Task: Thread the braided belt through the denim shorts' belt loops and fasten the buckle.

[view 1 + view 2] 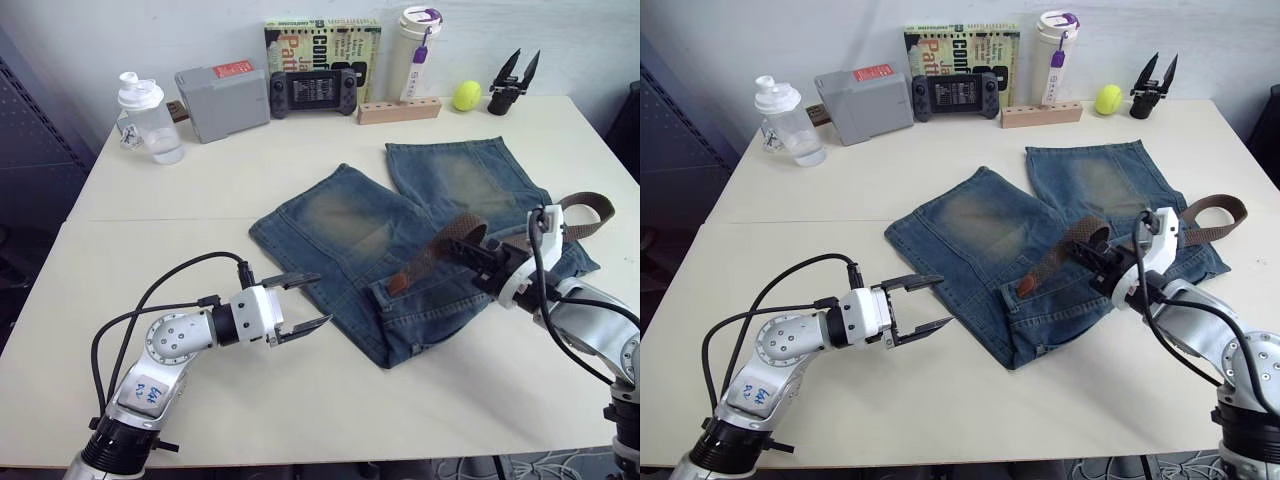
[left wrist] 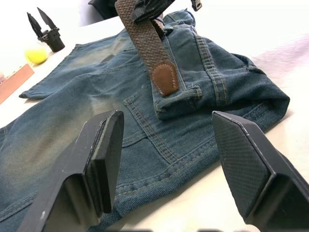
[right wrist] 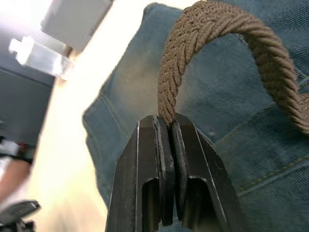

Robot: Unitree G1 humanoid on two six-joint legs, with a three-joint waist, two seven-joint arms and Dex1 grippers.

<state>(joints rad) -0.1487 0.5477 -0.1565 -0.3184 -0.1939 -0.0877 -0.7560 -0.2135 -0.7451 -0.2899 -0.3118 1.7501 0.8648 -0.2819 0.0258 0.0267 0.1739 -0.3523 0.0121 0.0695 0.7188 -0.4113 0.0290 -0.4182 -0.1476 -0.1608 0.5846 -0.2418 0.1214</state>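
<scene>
Right pincer (image 1: 478, 252) is clamped on the braided belt (image 1: 432, 255) at centre right, over the denim shorts (image 1: 350, 240). Left pincer (image 1: 305, 303) gapes empty. Belt looks limp, light — best gripped near the stiffer leather tip (image 2: 164, 79).

Head stereo downward — wrist close-ups

The denim shorts (image 1: 400, 250) lie flat near the middle of the table (image 1: 150, 200), legs toward the far edge and waistband toward the near edge. The braided belt (image 1: 440, 250) runs across the shorts' right side, its tip resting on the waistband and its other end trailing off to the right. Along the far edge, left to right, stand a bottle (image 1: 148, 118), a box (image 1: 222, 100), a game controller (image 1: 313, 92), a book (image 1: 322, 50), a wooden block (image 1: 398, 110), a tumbler (image 1: 418, 50), a ball (image 1: 467, 96) and a spare gripper (image 1: 512, 85).
</scene>
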